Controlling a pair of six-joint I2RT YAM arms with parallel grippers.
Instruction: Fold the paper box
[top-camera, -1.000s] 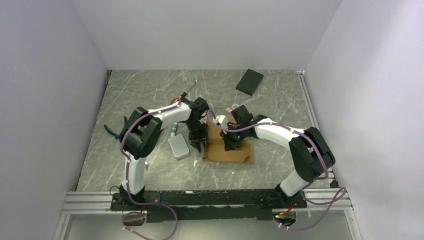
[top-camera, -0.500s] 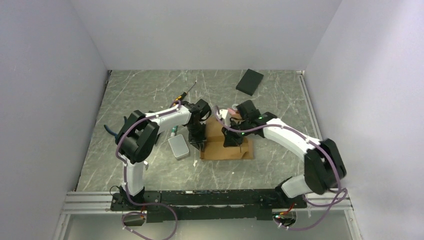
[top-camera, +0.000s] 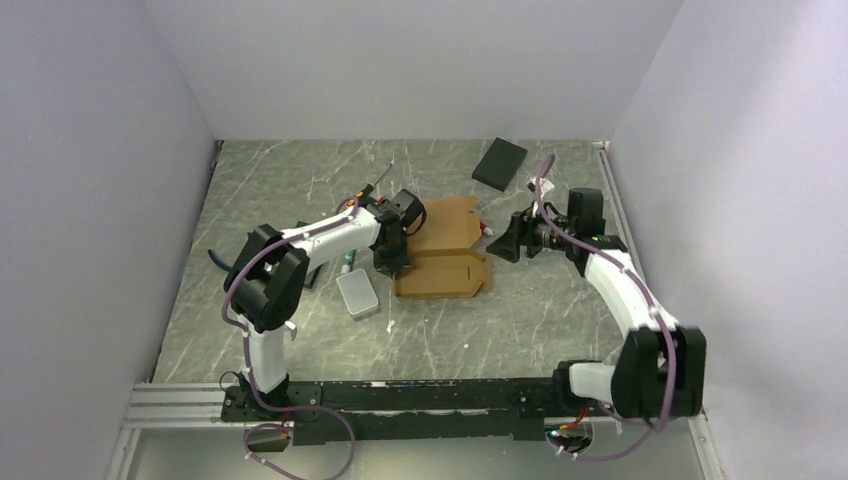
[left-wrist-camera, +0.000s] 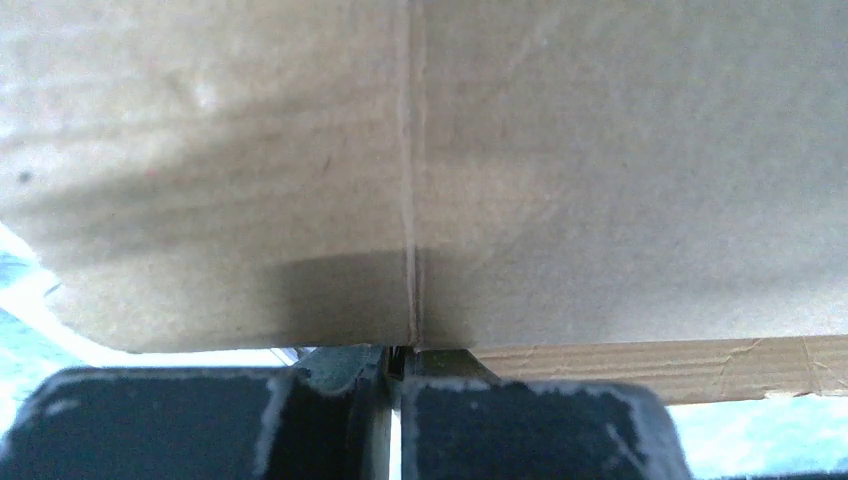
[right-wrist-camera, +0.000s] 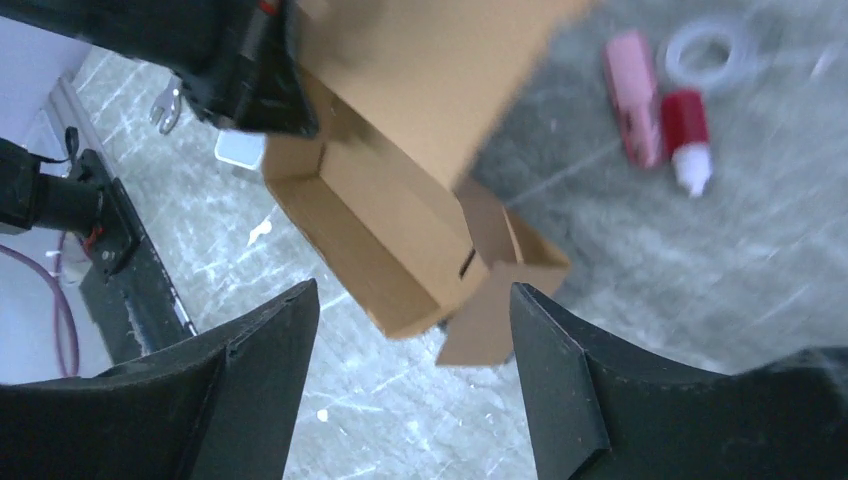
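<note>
Look at the paper box (top-camera: 440, 255) first: tan card, lying near the middle of the grey surface (top-camera: 300, 180), only half made. Has a low open tray part in front and a big flap tipped up at the back. Looks light and thin, so easy to push or slide by mistake. Should bend well along the pressed lines, but could crumple or tear if squeezed hard in the wrong spot. Best to take hold at the edge of a flap or wall, close to a fold line, not in the middle of a flat part. Better to pin one side down while bending the other.

Now to the left fingers (left-wrist-camera: 200, 425): pressed close together, with only a thin slit between, at the left end of the box. Seem to pinch the card edge there, though hard to be fully sure from so close. Then the right fingers (right-wrist-camera: 250, 380): spread wide, holding nothing, off to the right of the box and not touching it.

Further out, see a small grey tin (top-camera: 357, 294) just left of the box, a pink thing (right-wrist-camera: 632, 95) and a red thing (right-wrist-camera: 687, 140) on the right, and a black slab (top-camera: 499, 162) far at the back.
</note>
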